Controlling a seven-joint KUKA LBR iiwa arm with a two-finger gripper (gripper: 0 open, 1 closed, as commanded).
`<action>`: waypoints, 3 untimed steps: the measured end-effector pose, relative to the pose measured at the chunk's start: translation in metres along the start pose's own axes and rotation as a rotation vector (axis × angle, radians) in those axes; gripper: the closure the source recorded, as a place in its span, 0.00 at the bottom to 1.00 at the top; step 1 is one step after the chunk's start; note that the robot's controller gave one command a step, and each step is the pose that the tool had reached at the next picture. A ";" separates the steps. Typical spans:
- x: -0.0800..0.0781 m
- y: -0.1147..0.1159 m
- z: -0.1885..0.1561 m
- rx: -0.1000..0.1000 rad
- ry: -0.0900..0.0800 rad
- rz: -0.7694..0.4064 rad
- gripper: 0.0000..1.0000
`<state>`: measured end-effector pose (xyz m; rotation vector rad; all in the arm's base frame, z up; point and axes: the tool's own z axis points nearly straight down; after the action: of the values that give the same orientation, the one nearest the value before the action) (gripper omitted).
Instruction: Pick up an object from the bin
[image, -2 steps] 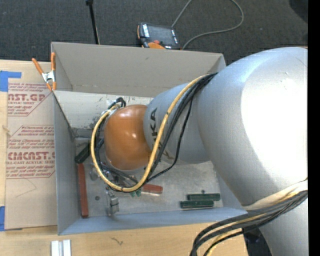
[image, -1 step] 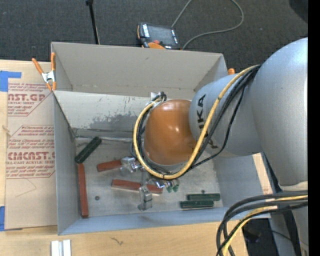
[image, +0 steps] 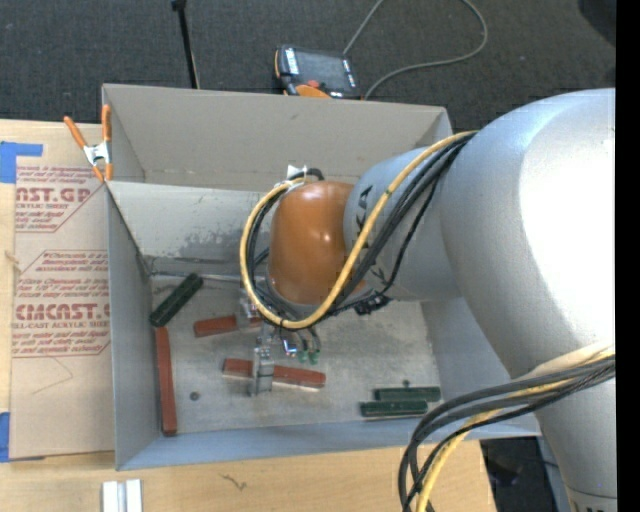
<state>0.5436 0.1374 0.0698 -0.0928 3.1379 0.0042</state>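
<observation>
Where the grey bin (image: 280, 130) meets its left wall, a long red-brown strip (image: 165, 385) lies flat along that wall, and above it a dark green block (image: 175, 300) rests tilted near the back edge of the floor. Just right of that sits a short red-brown piece (image: 215, 326). My gripper (image: 264, 378) is low at mid-floor, right at the left part of a flat red-brown bar (image: 300, 377) that lies crosswise; whether I am open or closed on it I cannot tell. Farther right, well apart, two dark green sticks (image: 400, 400) lie near the front wall.
</observation>
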 end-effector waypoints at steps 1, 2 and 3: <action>-0.051 0.057 -0.001 0.001 -0.001 -0.306 0.00; -0.049 0.027 -0.001 0.000 -0.002 -0.298 0.00; -0.039 -0.044 -0.001 0.003 -0.002 -0.285 0.00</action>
<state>0.5854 0.0957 0.0711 -0.5376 3.0900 -0.0002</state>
